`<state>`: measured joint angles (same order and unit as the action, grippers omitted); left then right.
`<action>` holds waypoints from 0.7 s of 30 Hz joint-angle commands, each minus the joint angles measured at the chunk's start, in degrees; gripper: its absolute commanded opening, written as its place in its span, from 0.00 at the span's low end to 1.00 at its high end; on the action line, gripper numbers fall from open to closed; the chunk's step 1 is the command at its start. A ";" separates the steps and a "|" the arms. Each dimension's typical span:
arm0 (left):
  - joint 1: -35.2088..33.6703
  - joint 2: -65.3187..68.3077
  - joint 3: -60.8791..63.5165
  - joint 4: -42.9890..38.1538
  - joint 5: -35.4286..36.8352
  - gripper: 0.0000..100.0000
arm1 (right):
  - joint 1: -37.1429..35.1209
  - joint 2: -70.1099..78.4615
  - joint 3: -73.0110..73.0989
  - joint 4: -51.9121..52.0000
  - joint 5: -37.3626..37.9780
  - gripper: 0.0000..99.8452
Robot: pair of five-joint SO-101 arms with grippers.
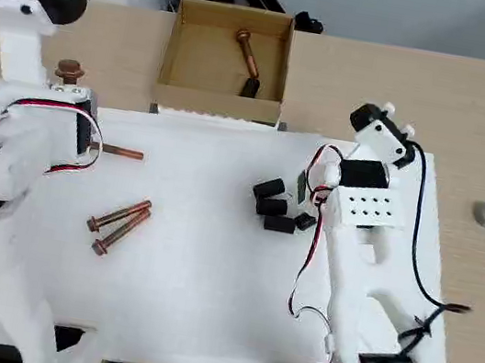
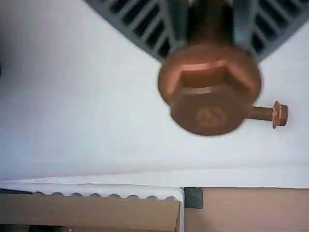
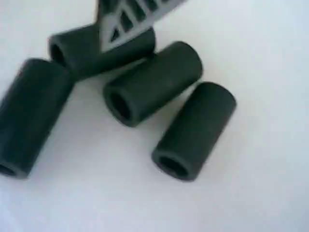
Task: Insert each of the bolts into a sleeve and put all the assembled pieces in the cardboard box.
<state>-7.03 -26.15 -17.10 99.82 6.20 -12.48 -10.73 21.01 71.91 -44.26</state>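
Left gripper (image 2: 210,29) is clamped on a bolt (image 2: 210,92). The sleeves (image 3: 152,89) lie just under the right gripper (image 1: 304,190); whether it is open I cannot tell. The step seems to be mating: next, grasp one sleeve and align its bore with the bolt.

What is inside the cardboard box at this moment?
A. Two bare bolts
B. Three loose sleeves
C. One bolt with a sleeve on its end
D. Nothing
C: the high view shows the box holding a single copper bolt with its tip in a black sleeve.
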 commanded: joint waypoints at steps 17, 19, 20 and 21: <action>0.18 -1.76 -0.22 0.35 0.09 0.00 | 0.31 16.04 -3.16 -9.19 -2.37 0.22; 0.18 -1.76 -0.22 0.44 0.09 0.00 | 0.31 16.40 -3.16 -9.71 -2.37 0.22; 0.18 -1.76 -0.22 0.44 0.09 0.00 | 0.31 16.48 -3.16 -9.89 -2.37 0.22; 0.18 -1.76 -0.22 0.44 0.09 0.00 | 0.31 16.57 -3.16 -10.15 -2.37 0.22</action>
<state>-7.03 -26.15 -17.10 99.82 6.20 -12.57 5.71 19.52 63.12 -46.37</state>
